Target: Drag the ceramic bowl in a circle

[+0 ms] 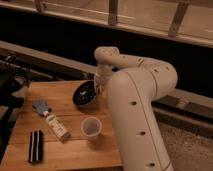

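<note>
Roughly: fingers (98, 86) sit at the bowl's (85, 94) right rim, near the desk's (60, 150) far edge; can't tell their opening or grip. Bowl looks tilted. I'd keep downward pressure light, sweep slowly, and steer clear of the cup (91, 127).

A wooden table (67, 152) carries a pale translucent cup (91, 127), standing upright. At 9 o'clock from the cup lies a white bottle (56, 127), its blue cap (41, 106) pointing to 10 o'clock. At 8 o'clock, near the table's corner, lies a black striped object (35, 146). The gripper (96, 85) hangs at 12 o'clock from the cup, over the far edge.
</note>
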You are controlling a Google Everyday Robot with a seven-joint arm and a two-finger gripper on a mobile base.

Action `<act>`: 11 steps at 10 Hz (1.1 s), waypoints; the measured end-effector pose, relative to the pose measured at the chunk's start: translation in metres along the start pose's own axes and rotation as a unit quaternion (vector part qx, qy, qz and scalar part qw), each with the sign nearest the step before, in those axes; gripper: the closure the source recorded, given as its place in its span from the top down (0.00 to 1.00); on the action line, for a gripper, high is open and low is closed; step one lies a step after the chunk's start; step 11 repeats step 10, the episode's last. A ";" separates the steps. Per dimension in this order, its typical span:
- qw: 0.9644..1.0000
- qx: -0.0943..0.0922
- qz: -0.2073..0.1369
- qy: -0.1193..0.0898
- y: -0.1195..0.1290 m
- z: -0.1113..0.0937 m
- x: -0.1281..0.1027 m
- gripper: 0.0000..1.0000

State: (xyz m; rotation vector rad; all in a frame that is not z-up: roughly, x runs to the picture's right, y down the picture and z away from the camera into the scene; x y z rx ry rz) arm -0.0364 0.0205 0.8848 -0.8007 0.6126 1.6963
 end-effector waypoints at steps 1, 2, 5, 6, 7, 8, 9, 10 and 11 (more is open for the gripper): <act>1.000 0.001 -0.001 0.000 0.002 0.000 0.000 0.33; 1.000 0.002 0.000 -0.001 0.001 -0.001 -0.001 0.42; 1.000 0.003 0.001 -0.002 0.001 -0.001 -0.002 0.45; 1.000 0.004 0.000 -0.002 0.002 -0.001 -0.002 0.45; 1.000 0.004 0.000 -0.003 0.002 -0.002 -0.003 0.45; 1.000 0.005 0.000 -0.002 0.002 -0.001 -0.003 0.45; 1.000 0.006 0.000 -0.003 0.002 -0.001 -0.003 0.45; 1.000 0.008 0.001 -0.003 0.001 -0.002 -0.003 0.45; 1.000 0.008 0.001 -0.003 0.001 -0.002 -0.003 0.45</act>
